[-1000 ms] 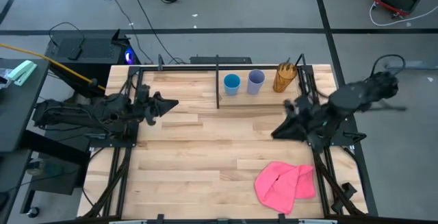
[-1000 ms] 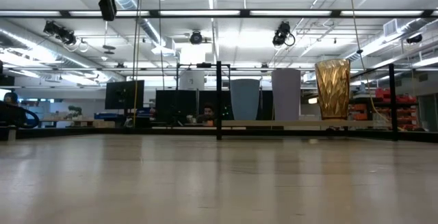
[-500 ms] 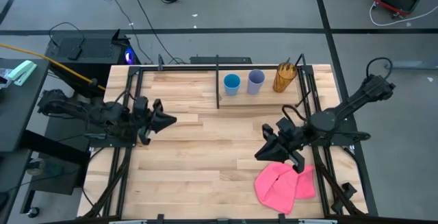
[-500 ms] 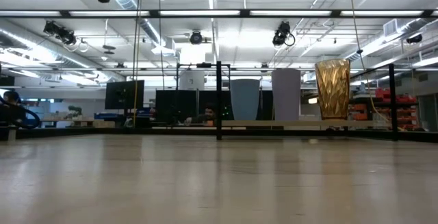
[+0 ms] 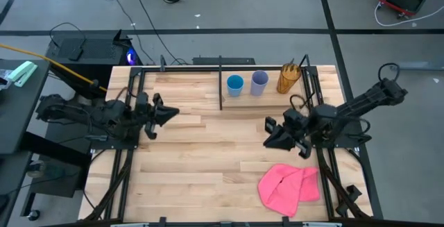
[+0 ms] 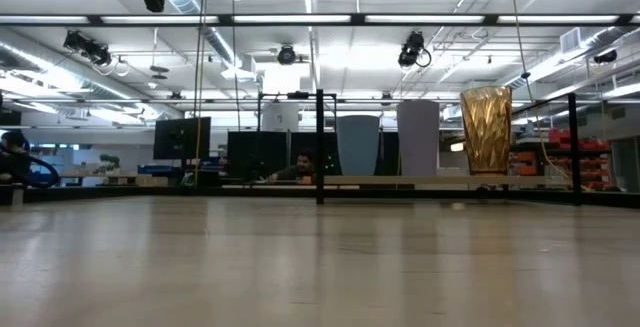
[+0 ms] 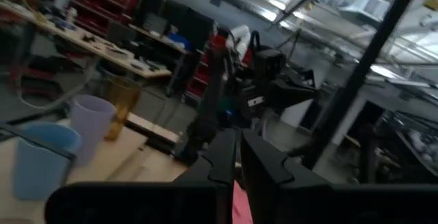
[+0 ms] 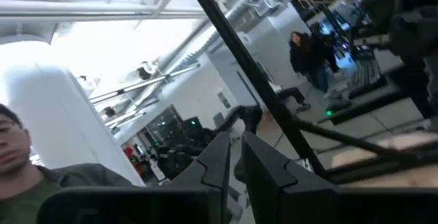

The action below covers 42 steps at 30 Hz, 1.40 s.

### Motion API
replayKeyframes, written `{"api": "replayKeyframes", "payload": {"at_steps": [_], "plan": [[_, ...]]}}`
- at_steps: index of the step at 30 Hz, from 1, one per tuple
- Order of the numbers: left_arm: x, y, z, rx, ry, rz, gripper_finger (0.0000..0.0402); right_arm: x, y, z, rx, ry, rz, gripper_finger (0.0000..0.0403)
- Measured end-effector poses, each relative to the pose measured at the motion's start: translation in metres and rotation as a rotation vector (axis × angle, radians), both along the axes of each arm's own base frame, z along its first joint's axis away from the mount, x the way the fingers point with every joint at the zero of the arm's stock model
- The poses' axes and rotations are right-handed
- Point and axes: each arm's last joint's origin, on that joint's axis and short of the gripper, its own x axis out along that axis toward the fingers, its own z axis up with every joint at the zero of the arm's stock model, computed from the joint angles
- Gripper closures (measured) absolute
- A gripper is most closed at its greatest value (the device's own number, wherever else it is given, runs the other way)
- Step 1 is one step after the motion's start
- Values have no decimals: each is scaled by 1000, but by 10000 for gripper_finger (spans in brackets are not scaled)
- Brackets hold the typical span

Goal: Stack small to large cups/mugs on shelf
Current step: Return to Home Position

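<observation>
**Three cups in size order on the shelf, both arms clear of them**

In the left wrist view the fingers (image 7: pixel 220 157) stand narrow, almost touching, with nothing between them. The right wrist view shows its fingers (image 8: pixel 217 157) the same way, close together and empty. In the high view the left gripper (image 5: pixel 173 111) hangs at left of centre. The right gripper (image 5: pixel 269 138) hangs at right of centre, above the pink cloth (image 5: pixel 288 185) in the frame. Both are well apart from the cups.

The cups stand upright in a row in the upper middle of the high view, just right of the thin black divider post (image 5: pixel 220 82). From left to right they are the blue cup (image 5: pixel 235 85), the lavender cup (image 5: pixel 259 82) and the amber cup (image 5: pixel 288 78). They sit near one another on the wooden shelf (image 5: pixel 201 150).

With the row running shortest to tallest, the ordering looks finished. What seems left is only for the arms to settle into their rest pose.
</observation>
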Motion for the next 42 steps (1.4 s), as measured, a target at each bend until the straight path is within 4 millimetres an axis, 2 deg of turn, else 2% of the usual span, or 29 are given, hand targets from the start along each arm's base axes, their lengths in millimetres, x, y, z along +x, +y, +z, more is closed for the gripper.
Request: {"api": "replayKeyframes", "payload": {"at_steps": [7, 13, 17, 20, 26, 32, 42], "plan": [[-23, 15, 11, 43, -75, 61, 367, -26, -37, 18, -38, -90, -32, 356], [-50, 19, 14, 46, -111, 78, 376, -72, -58, 31, -70, -93, -125, 356], [-61, 21, 15, 50, -132, 80, 378, -99, -62, 38, -73, -161, -162, 356], [-67, 21, 16, 63, -152, 86, 376, -113, -64, 39, -69, -171, -181, 356], [-79, 23, 15, 77, -165, 111, 367, -132, -68, 35, -71, -146, -218, 356], [-91, 24, 13, 68, -178, 110, 369, -150, -71, 35, -66, -193, -243, 356], [-101, 25, 6, 41, -152, 100, 373, -173, -75, 27, -46, -175, -287, 355]]}}
